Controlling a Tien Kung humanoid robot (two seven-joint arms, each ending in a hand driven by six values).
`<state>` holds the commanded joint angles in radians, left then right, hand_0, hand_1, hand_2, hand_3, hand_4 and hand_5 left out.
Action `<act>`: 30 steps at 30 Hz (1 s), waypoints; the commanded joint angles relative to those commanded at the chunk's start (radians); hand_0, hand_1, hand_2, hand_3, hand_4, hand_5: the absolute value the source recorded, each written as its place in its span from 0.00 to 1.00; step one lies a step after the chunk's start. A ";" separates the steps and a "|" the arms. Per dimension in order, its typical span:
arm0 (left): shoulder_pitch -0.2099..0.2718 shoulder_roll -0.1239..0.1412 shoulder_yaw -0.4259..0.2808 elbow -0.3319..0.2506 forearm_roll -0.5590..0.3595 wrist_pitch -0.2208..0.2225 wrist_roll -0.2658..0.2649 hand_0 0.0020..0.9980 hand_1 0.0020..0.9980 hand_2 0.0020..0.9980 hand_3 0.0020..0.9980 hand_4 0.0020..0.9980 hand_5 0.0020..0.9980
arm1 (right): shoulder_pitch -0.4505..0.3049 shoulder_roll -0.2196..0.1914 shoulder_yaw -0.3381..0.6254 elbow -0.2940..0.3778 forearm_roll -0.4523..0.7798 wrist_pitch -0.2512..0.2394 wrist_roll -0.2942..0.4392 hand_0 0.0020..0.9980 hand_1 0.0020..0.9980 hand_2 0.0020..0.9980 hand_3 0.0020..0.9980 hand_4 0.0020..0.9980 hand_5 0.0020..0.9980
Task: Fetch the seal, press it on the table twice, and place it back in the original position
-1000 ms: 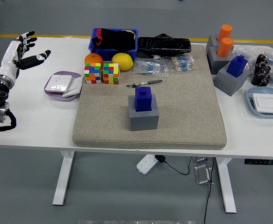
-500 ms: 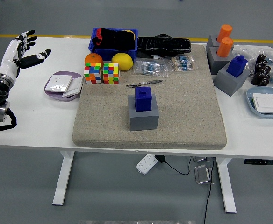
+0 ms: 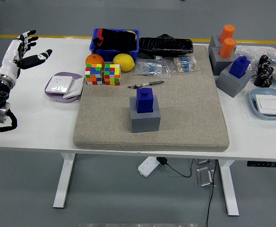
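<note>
A blue seal (image 3: 144,100) stands upright in a grey block holder (image 3: 145,118) in the middle of the beige felt mat (image 3: 105,127). My left hand (image 3: 25,49) is at the far left over the table's left end, white with black fingertips, fingers spread and empty, well away from the seal. My right arm is out of view.
A second blue seal (image 3: 240,66) in a grey holder and two orange seals (image 3: 227,40) stand at the right. Two colour cubes (image 3: 103,74), an orange, a lemon, a blue bin (image 3: 115,41), a pen (image 3: 145,85) and a purple dish (image 3: 62,86) lie behind and left.
My left hand has stayed still. Nothing has moved.
</note>
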<state>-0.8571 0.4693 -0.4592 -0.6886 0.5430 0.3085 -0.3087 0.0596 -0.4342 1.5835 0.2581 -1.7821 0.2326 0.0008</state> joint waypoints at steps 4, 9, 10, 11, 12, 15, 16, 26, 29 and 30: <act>0.000 0.002 0.000 0.000 0.000 0.000 0.000 0.94 0.91 0.89 0.93 0.78 0.15 | -0.001 0.000 -0.001 -0.001 -0.001 0.000 0.000 0.79 0.70 0.69 0.64 0.76 0.54; 0.000 0.004 0.002 0.000 0.000 0.000 0.000 0.94 0.91 0.89 0.93 0.78 0.15 | 0.000 0.001 -0.006 0.000 0.000 0.002 -0.001 0.79 0.70 0.69 0.64 0.76 0.54; 0.000 0.004 0.002 0.000 0.000 -0.001 0.000 0.94 0.91 0.89 0.93 0.78 0.15 | 0.000 0.000 -0.006 0.000 0.000 0.002 -0.001 0.79 0.70 0.69 0.64 0.76 0.54; 0.000 0.004 0.003 0.000 -0.001 -0.001 0.000 0.94 0.91 0.89 0.93 0.78 0.15 | 0.000 0.000 -0.007 0.000 0.000 0.003 -0.001 0.79 0.70 0.69 0.64 0.76 0.54; 0.000 0.004 0.003 0.000 -0.001 -0.001 0.000 0.94 0.91 0.89 0.93 0.77 0.15 | 0.000 -0.001 -0.007 0.000 0.000 0.003 -0.001 0.79 0.70 0.69 0.64 0.76 0.54; 0.000 0.004 0.004 0.000 0.000 0.000 0.000 0.94 0.91 0.89 0.93 0.77 0.15 | 0.000 -0.002 -0.006 0.001 0.001 -0.006 0.007 0.79 0.70 0.69 0.64 0.76 0.54; 0.000 0.004 0.004 -0.001 0.000 0.000 0.001 0.94 0.91 0.89 0.93 0.77 0.15 | 0.001 -0.003 -0.006 0.001 0.002 -0.008 0.008 0.79 0.70 0.69 0.64 0.76 0.54; 0.003 0.003 0.006 -0.005 0.001 0.000 0.001 0.94 0.91 0.89 0.93 0.78 0.15 | 0.000 -0.003 -0.019 0.000 0.004 -0.002 0.004 0.79 0.70 0.69 0.64 0.76 0.54; 0.003 0.001 0.006 -0.007 0.002 0.000 0.001 0.94 0.91 0.89 0.93 0.78 0.15 | -0.001 -0.004 -0.018 0.000 0.003 -0.001 0.002 0.79 0.70 0.69 0.64 0.76 0.54; 0.003 0.001 0.005 -0.008 0.003 0.000 0.000 0.94 0.90 0.89 0.93 0.78 0.15 | -0.001 -0.004 -0.017 0.000 0.003 -0.001 0.002 0.79 0.70 0.69 0.64 0.76 0.54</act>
<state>-0.8540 0.4699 -0.4538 -0.6970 0.5455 0.3083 -0.3083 0.0584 -0.4385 1.5665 0.2585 -1.7795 0.2321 0.0030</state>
